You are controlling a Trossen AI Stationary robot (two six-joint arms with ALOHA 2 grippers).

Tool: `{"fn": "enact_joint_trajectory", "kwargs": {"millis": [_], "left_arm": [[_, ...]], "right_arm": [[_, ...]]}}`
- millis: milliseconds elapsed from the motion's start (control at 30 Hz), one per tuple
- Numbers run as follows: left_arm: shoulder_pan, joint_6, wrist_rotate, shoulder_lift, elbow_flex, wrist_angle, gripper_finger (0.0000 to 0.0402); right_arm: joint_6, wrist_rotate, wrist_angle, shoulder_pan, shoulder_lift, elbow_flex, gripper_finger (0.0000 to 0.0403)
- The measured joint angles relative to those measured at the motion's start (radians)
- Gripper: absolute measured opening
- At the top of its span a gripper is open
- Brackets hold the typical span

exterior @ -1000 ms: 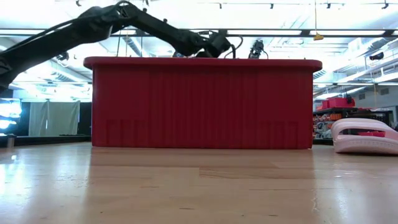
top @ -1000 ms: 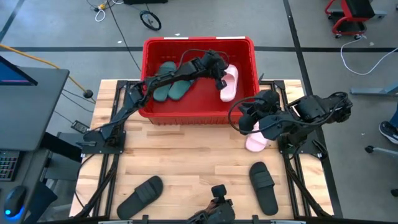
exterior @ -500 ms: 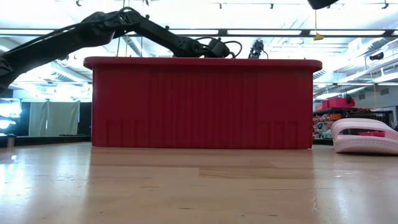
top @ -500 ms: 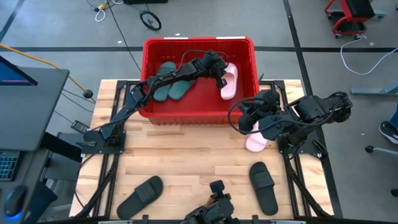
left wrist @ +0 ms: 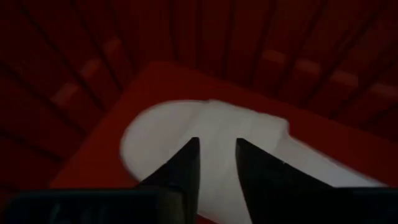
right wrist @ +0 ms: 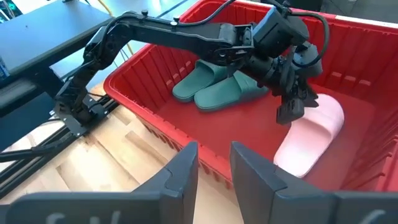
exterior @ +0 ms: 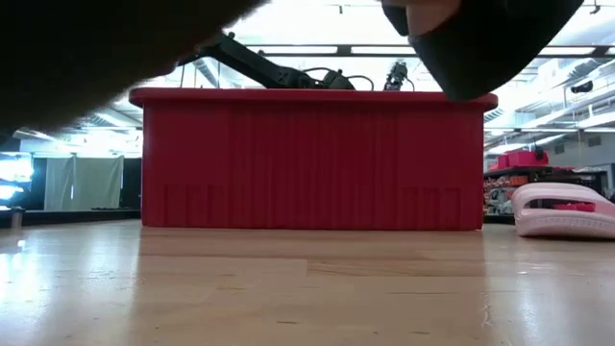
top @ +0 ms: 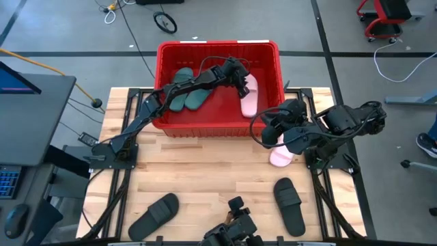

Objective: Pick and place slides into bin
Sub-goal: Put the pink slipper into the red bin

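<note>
The red bin [top: 218,45] stands at the table's far side. Two dark green slides [top: 188,96] lie side by side on its floor at the left. A pale pink slide [top: 248,97] lies at its right. My left gripper [top: 240,82] reaches down into the bin, just over one end of that pink slide [left wrist: 217,130], with a narrow gap between its fingers. My right gripper [top: 271,131] hangs beside the bin's near right corner, narrowly open and empty. The second pink slide [top: 280,157] lies on the table, partly under it. Two black slides [top: 153,215] [top: 290,203] lie near the table's near edge.
A dark jointed thing [top: 235,229] sits at the middle of the table's near edge. A dark blurred shape [exterior: 480,38] covers the top of the low view. Bare wood lies between the bin and the black slides. Both arm bases stand at the table's sides.
The pink slide in the bin has gone from being held by my left gripper to lying on the floor. My left arm has sunk lower into the bin. A dark blurred shape has come in front of the low camera.
</note>
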Motion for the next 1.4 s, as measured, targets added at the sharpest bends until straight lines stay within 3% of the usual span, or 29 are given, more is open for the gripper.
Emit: {"fn": "enact_joint_trajectory", "kwargs": {"millis": [133, 333, 433, 533, 733, 933, 1400], "left_arm": [[0.000, 0.000, -0.008, 0.012, -0.001, 0.001, 0.0151], [-0.011, 0.001, -0.010, 0.011, 0.047, -0.030, 0.0183], [-0.020, -0.066, -0.011, 0.011, 0.117, -0.030, 0.0183], [-0.031, -0.130, -0.011, -0.035, 0.099, 0.024, 0.0175], [-0.057, -0.126, -0.008, -0.139, 0.119, 0.024, 0.0164], [-0.095, -0.125, -0.007, -0.273, 0.118, -0.014, 0.0162], [-0.163, -0.114, -0.007, -0.479, 0.119, -0.017, 0.0160]], "right_arm": [[0.000, -0.014, 0.000, 0.005, 0.003, 0.000, 0.0100], [-0.010, -0.126, -0.012, 0.012, 0.003, 0.000, 0.0099], [-0.010, -0.136, -0.013, 0.038, 0.003, 0.000, 0.0095], [0.010, -0.136, -0.030, 0.073, 0.002, -0.013, 0.0090], [0.234, -0.136, -0.223, 0.168, 0.001, -0.050, 0.0081], [0.340, -0.142, -0.219, 0.262, -0.025, -0.141, 0.0080], [0.513, -0.567, -0.195, 0.401, -0.030, -0.469, 0.0081]]}}
